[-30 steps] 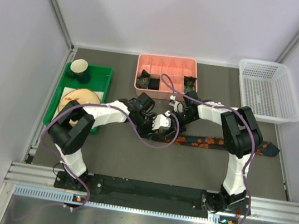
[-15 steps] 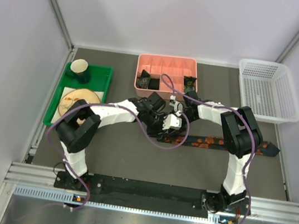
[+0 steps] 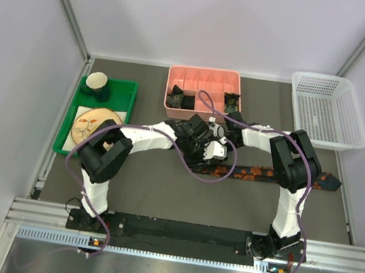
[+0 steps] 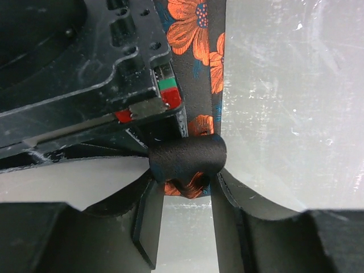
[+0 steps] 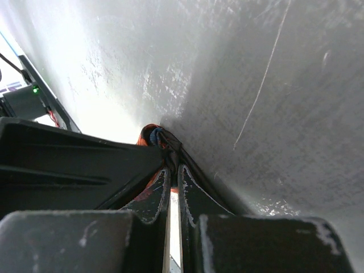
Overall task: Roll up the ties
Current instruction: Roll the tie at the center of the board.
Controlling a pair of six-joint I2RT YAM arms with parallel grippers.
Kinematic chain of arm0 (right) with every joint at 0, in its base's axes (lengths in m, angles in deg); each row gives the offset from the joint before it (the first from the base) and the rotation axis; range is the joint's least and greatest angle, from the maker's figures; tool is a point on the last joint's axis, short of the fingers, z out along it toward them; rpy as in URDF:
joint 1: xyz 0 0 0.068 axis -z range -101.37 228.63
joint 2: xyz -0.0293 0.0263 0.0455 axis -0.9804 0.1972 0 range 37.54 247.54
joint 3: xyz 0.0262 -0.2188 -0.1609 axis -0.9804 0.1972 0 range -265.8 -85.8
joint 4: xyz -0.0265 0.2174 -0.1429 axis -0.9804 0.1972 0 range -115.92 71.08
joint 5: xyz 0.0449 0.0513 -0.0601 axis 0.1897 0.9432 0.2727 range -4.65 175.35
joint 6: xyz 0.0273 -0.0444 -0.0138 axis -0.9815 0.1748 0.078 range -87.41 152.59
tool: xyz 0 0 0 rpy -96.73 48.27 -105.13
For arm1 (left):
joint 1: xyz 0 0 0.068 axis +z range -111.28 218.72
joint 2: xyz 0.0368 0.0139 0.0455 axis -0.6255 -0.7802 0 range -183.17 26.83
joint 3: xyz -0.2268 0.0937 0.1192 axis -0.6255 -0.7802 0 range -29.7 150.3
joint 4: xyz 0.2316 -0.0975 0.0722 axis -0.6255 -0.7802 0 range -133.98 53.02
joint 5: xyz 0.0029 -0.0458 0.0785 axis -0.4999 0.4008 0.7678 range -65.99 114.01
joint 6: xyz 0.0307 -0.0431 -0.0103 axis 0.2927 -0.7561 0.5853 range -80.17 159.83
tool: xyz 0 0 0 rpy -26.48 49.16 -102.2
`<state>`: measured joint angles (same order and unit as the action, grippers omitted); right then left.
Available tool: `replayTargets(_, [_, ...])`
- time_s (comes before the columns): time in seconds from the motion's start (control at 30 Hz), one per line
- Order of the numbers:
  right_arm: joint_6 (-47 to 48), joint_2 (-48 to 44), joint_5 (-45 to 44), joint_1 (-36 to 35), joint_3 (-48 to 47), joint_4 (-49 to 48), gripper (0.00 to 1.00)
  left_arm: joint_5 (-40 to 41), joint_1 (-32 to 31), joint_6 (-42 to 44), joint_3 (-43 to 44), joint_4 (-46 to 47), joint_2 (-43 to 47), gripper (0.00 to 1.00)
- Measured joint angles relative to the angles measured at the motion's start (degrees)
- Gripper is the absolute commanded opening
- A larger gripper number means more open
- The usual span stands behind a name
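A black tie (image 3: 266,174) with red-orange flowers lies flat across the table's right half. Its left end is wound into a small roll (image 4: 187,159). My left gripper (image 4: 185,187) holds that roll between its fingertips, one finger (image 4: 149,213) on each side of it. The flat length of the tie (image 4: 196,34) runs away from the roll. My right gripper (image 5: 173,170) is shut on the tie's edge just beyond the roll. In the top view both grippers, left (image 3: 209,151) and right (image 3: 218,136), meet at mid-table. Other rolled ties (image 3: 176,97) sit in the pink box.
A pink compartment box (image 3: 205,75) stands behind the grippers. A green tray (image 3: 126,88) at the left holds a cup (image 3: 98,82) and a plate (image 3: 95,123). A white basket (image 3: 327,110) is at the back right. Purple cables (image 3: 207,176) loop over the table.
My left arm has swung to the right, carrying the roll along the tie toward the right gripper. The flat part of the tie looks shorter. The right arm has barely moved.
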<state>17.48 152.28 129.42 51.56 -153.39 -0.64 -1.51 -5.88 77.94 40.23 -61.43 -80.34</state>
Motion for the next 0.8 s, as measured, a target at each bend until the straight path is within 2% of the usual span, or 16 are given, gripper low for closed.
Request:
replayTargets(0.17, [-0.61,-0.07,0.68,0.24,0.48,-0.85,0.00,1.38,-0.48,1.03,1.79,-2.03,-1.79,0.43])
replayTargets(0.3, [-0.63,-0.07,0.96,0.24,0.50,-0.92,0.00,2.49,-0.87,2.34,2.01,-2.78,-2.25,0.39])
replayTargets(0.43, [-0.48,-0.13,1.11,0.31,0.44,-0.61,0.15,2.99,-1.07,4.26,3.28,-4.90,-3.02,0.35])
replayTargets(0.77, [1.55,-2.97,2.10,3.72,-0.46,4.94,0.28,2.86,-1.11,8.22,3.45,-6.25,-3.10,0.33])
replayTargets(0.8, [1.68,-3.56,2.47,4.20,-0.48,5.64,0.32,2.86,-1.11,8.46,3.45,-6.27,-3.10,0.33])
